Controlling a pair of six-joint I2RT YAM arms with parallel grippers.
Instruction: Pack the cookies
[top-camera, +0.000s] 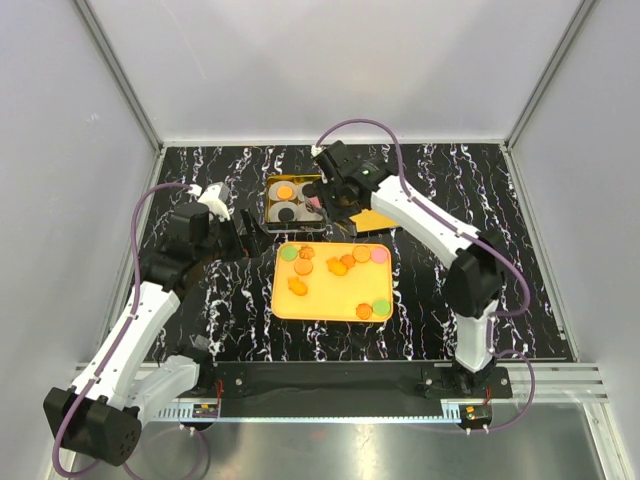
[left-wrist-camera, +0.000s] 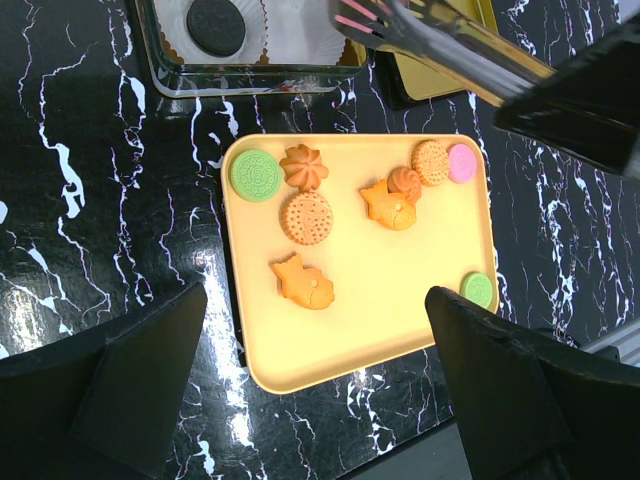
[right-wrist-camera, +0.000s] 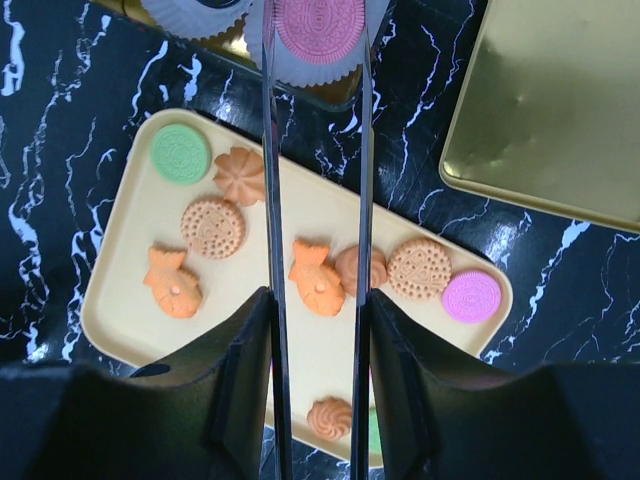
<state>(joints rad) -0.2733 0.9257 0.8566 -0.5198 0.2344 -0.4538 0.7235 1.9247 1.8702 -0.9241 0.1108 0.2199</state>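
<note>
Tongs (right-wrist-camera: 270, 200) tips cut off; pink cookie (right-wrist-camera: 318, 25) between blades, contact unclear.

Free over tray (top-camera: 330, 300) middle and 6 o'clock edge; elsewhere dotted with cookies (left-wrist-camera: 307, 217), thickest along 12 o'clock edge. Blocked at 12 o'clock by box (top-camera: 268, 205), with right end effector (top-camera: 338, 195) and its tongs (right-wrist-camera: 272, 200) overhead. Blocked at 1 o'clock by lid (right-wrist-camera: 550, 100). Bare surface (top-camera: 240, 310) at 9 and 3 o'clock of tray.
</note>
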